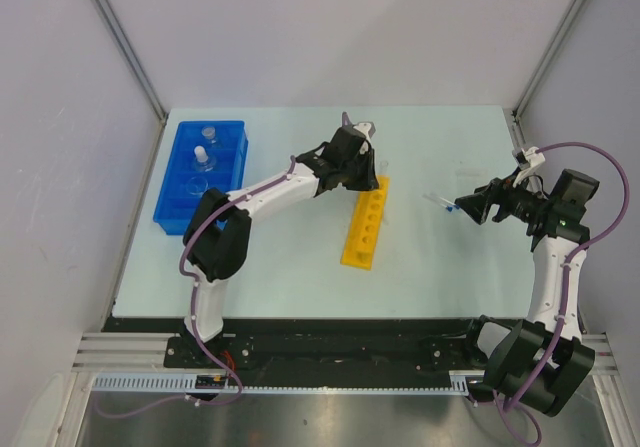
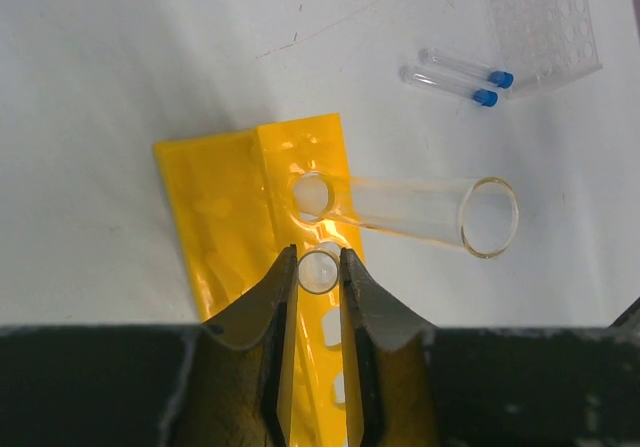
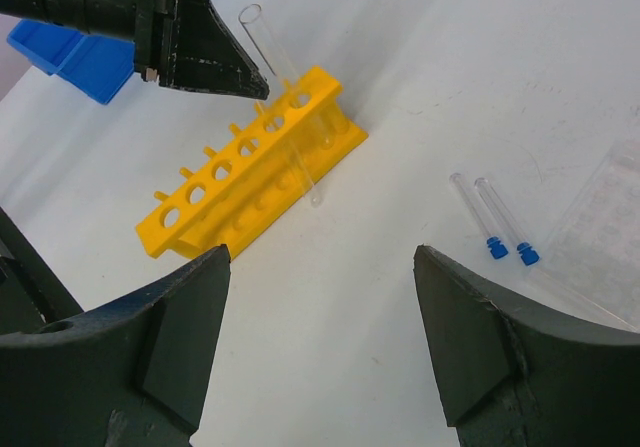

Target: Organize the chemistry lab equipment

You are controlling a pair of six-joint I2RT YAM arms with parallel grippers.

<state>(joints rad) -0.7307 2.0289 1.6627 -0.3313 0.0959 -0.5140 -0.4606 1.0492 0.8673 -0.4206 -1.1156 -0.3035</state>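
Right now my left gripper pinches a thin clear tube, round mouth facing me, over the yellow holed rack; right gripper gapes empty.

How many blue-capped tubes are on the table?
2. One blue-capped tube and another lie side by side on the table, beside the clear plate. More may be hidden behind the arms.

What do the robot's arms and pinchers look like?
Both the left arm and right arm are white tubes with chunky black joints. A thin purple cable loops along each one. The left gripper and right gripper each have two dark, wedge-shaped fingers tapering to points.
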